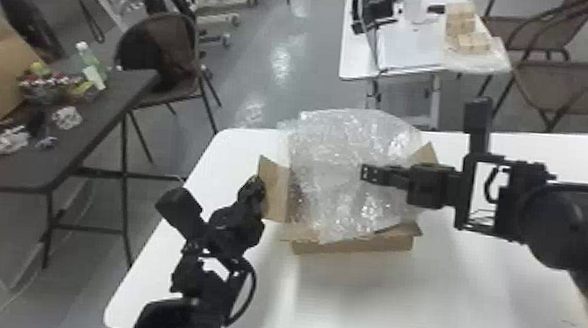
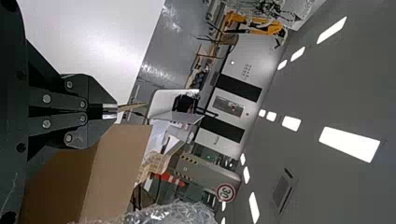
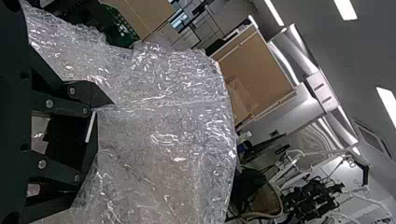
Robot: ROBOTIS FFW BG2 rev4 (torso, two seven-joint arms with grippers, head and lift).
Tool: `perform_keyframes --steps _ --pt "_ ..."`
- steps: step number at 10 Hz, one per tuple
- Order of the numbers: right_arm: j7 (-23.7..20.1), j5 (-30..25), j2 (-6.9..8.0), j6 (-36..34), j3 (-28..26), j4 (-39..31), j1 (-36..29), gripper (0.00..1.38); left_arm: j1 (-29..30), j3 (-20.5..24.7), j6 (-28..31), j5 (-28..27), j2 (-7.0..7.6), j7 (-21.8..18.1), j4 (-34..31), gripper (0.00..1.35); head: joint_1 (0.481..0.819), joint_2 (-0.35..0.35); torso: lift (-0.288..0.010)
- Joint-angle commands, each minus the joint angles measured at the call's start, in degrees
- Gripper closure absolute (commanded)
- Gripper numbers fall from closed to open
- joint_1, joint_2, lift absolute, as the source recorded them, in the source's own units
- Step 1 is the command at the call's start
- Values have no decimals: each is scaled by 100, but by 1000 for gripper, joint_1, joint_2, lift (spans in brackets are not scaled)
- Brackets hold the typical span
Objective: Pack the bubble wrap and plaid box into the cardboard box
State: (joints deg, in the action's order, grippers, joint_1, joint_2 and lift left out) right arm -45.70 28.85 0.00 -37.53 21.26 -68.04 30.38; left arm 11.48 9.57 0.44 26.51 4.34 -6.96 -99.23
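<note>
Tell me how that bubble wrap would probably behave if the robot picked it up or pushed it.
The bubble wrap is likely floppy, as it creases and bulges unevenly over the cardboard box. It should be light for its size, looking like thin, see-through plastic. Its shiny surface may feel somewhat slippery when pushed.

Brown chair [image 1: 158,55] beside a dark table [image 1: 107,106], green bottle [image 1: 90,62] on it, round sign [image 2: 226,192] beyond

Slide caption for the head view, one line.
Bubble wrap heaped over the open cardboard box on a white table, left hand pinching a flap, right hand over the wrap.
</note>
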Motion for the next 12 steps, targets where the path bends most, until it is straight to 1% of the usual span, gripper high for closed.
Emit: perform_keyframes --steps 1,2,3,4,5,6,7,8,9,10,11,12 --pt "-44 270 5 325 159 537 118 1219 4 -69 -27 56 14 10 0 1211 682 350 -119" --pt "-150 402 5 527 291 845 197 1194 -14 -87 -18 74 32 28 0 1211 684 350 -119" --pt "-150 420 5 571 361 950 214 874 -23 -113 -18 100 67 37 0 1211 689 350 -119" --pt "-150 428 5 598 370 994 206 593 -23 -122 -18 135 85 45 0 1211 693 350 -119" --pt "-150 428 5 712 361 1003 188 404 -14 -113 -36 144 85 54 0 1211 695 350 -119" --pt "-150 367 5 765 361 950 162 265 4 -95 -53 170 93 54 0 1211 695 350 -119" --pt "-150 349 5 809 326 810 100 173 4 -78 -62 179 102 54 0 1211 695 350 -119" --pt "-150 165 5 844 203 511 -23 124 13 -43 -53 197 111 54 -9 1211 694 350 -119" --pt "-115 -266 5 896 -8 -60 -234 110 21 -16 -18 258 137 54 -9 1211 690 350 -119" --pt "52 -784 5 1002 -263 -860 -550 110 30 1 0 346 181 54 -9 1211 682 350 -119" --pt "466 -1189 5 1046 -597 -1730 -1051 111 57 28 35 399 243 54 -18 1211 669 350 -119" --pt "606 -1417 5 1371 -984 -2187 -1517 113 109 63 44 443 269 54 -18 1211 657 350 -119"
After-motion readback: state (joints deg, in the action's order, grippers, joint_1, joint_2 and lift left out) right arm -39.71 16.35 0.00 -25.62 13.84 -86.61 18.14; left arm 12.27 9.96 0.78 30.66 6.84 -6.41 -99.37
